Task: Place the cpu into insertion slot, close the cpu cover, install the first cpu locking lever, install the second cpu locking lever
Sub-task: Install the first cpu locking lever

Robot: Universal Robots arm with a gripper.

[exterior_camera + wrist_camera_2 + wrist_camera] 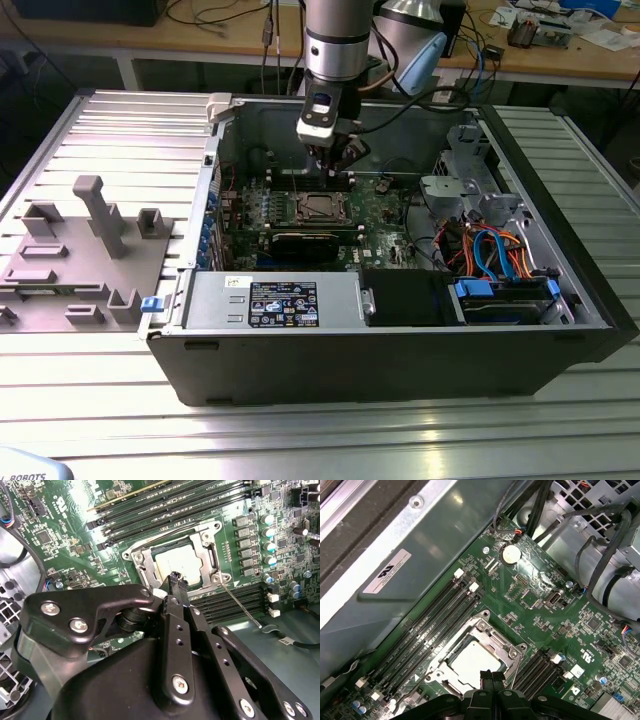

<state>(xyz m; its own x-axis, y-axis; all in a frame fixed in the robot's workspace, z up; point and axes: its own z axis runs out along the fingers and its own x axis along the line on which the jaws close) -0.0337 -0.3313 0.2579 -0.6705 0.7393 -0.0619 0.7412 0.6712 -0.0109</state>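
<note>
The cpu (180, 562) lies flat in its socket on the green motherboard, its pale metal face showing through the cpu cover (207, 545), which lies down over it. In the first wrist view the cpu (472, 662) and the cover frame (492, 630) sit just beyond my fingertips. A thin metal locking lever (242, 607) stands out loose from the socket corner, slanting away over the memory slots. My gripper (177, 578) hangs just above the socket, fingers pressed together with nothing between them. In the exterior view the gripper (337, 170) is inside the open computer case, over the socket (318, 207).
Black memory slots (435, 625) flank the socket on both sides. Bundled cables (600, 555) and a drive cage (470, 165) stand at the exterior view's right. A power supply (280, 300) fills the case front. A grey fixture plate (80, 250) lies outside the case.
</note>
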